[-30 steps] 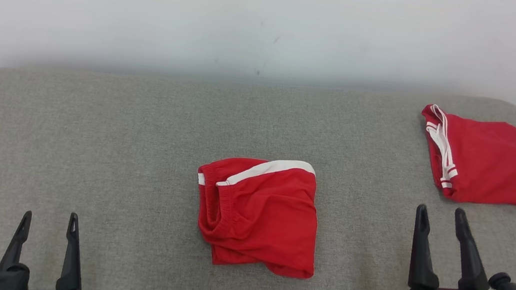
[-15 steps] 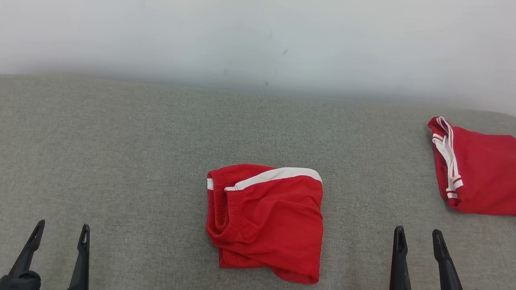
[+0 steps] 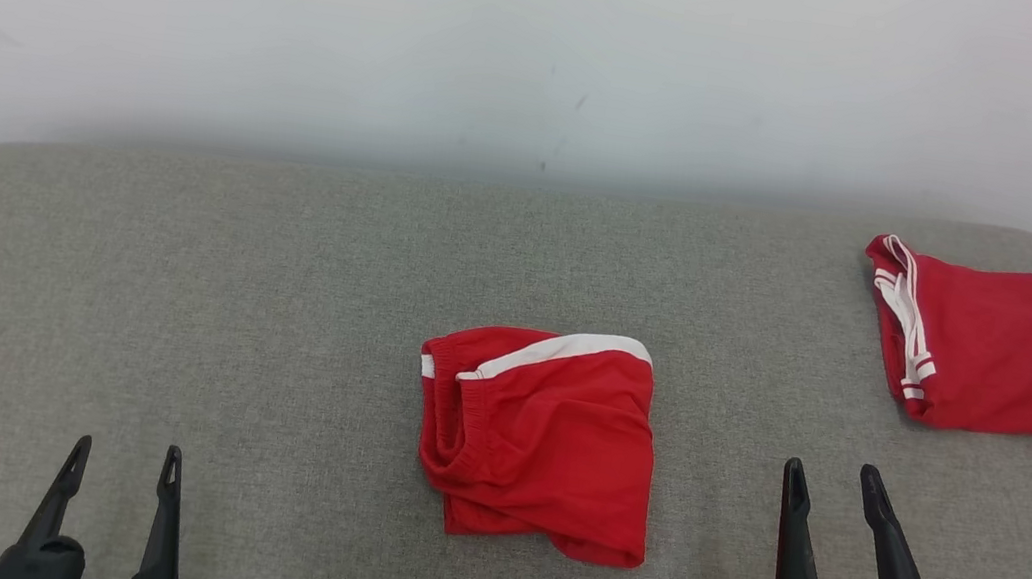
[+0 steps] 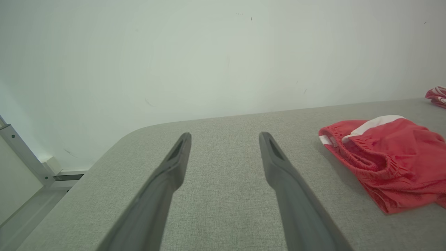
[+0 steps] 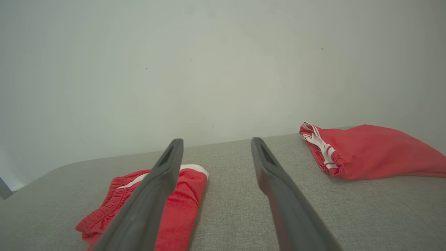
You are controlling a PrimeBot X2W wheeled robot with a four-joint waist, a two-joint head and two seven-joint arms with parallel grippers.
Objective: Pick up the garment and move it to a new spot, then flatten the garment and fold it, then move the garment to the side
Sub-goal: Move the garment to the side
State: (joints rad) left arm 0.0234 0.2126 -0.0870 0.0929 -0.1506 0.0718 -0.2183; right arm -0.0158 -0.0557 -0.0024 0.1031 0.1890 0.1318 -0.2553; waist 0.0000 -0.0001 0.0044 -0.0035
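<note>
The folded red fabric shorts with a white stripe (image 3: 541, 434) lie between and slightly ahead of both grippers, touching neither. The left gripper (image 3: 128, 447) and right gripper (image 3: 831, 469) stand with fingers apart, empty. Another folded red garment (image 3: 1003, 348) lies beyond the right gripper.

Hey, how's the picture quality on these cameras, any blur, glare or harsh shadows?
Head view: soft even light, no glare; the centre red garment is sharp, casting a faint shadow on the grey surface. Left wrist view: the left gripper looks blurred and stretched toward the bottom edge. Right wrist view: same for the right gripper; the far red garment is crisp.
</note>
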